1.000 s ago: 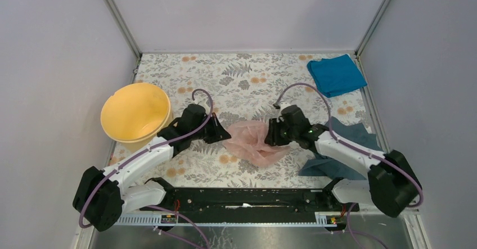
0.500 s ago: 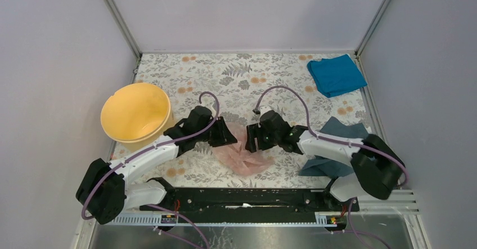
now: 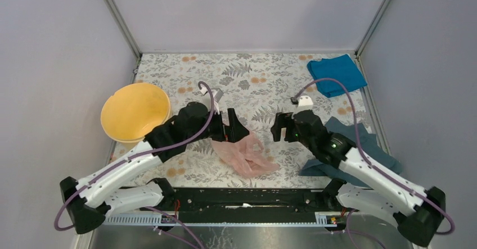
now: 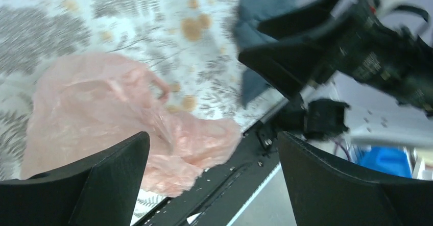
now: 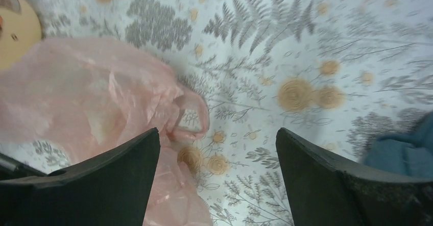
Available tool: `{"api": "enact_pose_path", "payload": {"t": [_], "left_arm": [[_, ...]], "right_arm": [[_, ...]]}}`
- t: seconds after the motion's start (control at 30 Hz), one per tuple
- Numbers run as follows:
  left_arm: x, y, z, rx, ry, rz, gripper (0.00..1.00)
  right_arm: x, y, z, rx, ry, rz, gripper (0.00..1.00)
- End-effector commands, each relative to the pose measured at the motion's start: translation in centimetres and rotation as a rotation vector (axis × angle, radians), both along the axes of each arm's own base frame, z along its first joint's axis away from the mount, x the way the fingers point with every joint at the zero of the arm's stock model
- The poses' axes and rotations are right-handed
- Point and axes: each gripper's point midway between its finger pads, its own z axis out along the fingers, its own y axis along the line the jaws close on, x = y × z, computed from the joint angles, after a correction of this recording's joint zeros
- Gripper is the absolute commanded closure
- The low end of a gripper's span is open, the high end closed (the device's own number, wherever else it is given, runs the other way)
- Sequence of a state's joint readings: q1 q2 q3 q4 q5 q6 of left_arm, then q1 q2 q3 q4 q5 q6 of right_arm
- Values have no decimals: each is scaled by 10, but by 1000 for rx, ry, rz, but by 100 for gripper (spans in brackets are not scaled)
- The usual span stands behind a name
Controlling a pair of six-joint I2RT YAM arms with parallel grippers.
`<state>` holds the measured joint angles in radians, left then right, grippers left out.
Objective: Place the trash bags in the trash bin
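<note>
Spanning the frame's centre, the floral tabletop (image 3: 253, 80) carries the yellow trash bin (image 3: 135, 111) at mid-left, upright, with nothing visible inside. The pink trash bag (image 3: 247, 156) lies crumpled at lower centre, well apart from the bin and near the tabletop's front edge. The left tool (image 3: 239, 130) is over the bag's upper-left part, jaws wide, gripping nothing. The right tool (image 3: 277, 130) is just right of the bag, also wide and empty.

Risk: the thin film may slip from a shallow pinch, or drag off the front edge.

Room: open tabletop lies between bag and bin. The grey-blue cloth (image 3: 340, 126) sits at lower right, off that path.
</note>
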<state>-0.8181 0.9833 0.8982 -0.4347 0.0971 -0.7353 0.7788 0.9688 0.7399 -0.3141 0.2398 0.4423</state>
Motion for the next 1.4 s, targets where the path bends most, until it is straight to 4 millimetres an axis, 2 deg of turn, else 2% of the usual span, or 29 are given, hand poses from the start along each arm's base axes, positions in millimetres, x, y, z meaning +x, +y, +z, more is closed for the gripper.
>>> {"api": "enact_pose_path", "payload": {"t": [0.0,0.1,0.17,0.2,0.3,0.37,0.4,0.43,0.5,0.57,0.7,0.8,0.9,0.97,1.03,1.13,1.2,1.23,1.3,1.37], "left_arm": [[-29,-32,35,12,-193,-173,1],[-54,-65,17,125,-268,-279,1],[-59,-74,10,183,-297,-248,1],[-54,-73,10,186,-293,-210,1],[-43,-67,18,153,-306,-106,1],[-51,-77,23,107,-331,-168,1],[-56,-84,20,116,-332,-209,1],[-59,-90,13,148,-334,-241,1],[-68,-101,-14,249,-328,-310,1],[-78,-112,-39,277,-309,-382,1],[-86,-126,-60,240,-304,-434,1],[-79,-123,-85,334,-308,-420,1],[-58,-104,-110,481,-323,-313,1],[-46,-92,-119,566,-333,-247,3],[-34,-81,-122,628,-341,-176,17],[-19,-67,-118,646,-320,-68,56],[-12,-62,-105,581,-303,-22,73],[-9,-61,-95,526,-295,-6,80],[-3,-63,-69,379,-274,-3,87],[2,-61,-32,189,-263,4,97]], "right_arm": [[2,-45,41,10,-159,-161,9],[-2,-62,69,64,-241,-212,9],[-6,-72,84,91,-290,-233,6],[-8,-76,88,101,-308,-238,6],[-14,-87,94,98,-329,-258,4],[-16,-94,92,82,-328,-275,4],[-16,-96,91,79,-329,-285,4],[-17,-99,91,77,-331,-298,4],[-19,-105,94,96,-343,-319,4],[-21,-107,101,134,-372,-324,4],[-26,-109,113,189,-425,-311,4],[-27,-114,112,176,-428,-322,2],[-26,-113,109,163,-421,-319,2],[-25,-109,105,158,-411,-309,2],[-23,-106,100,150,-400,-301,1],[-20,-98,91,146,-371,-284,1],[-19,-90,84,147,-348,-261,1],[-18,-85,79,145,-337,-247,1],[-16,-77,67,130,-304,-221,1],[-13,-69,56,112,-267,-205,0]]}}
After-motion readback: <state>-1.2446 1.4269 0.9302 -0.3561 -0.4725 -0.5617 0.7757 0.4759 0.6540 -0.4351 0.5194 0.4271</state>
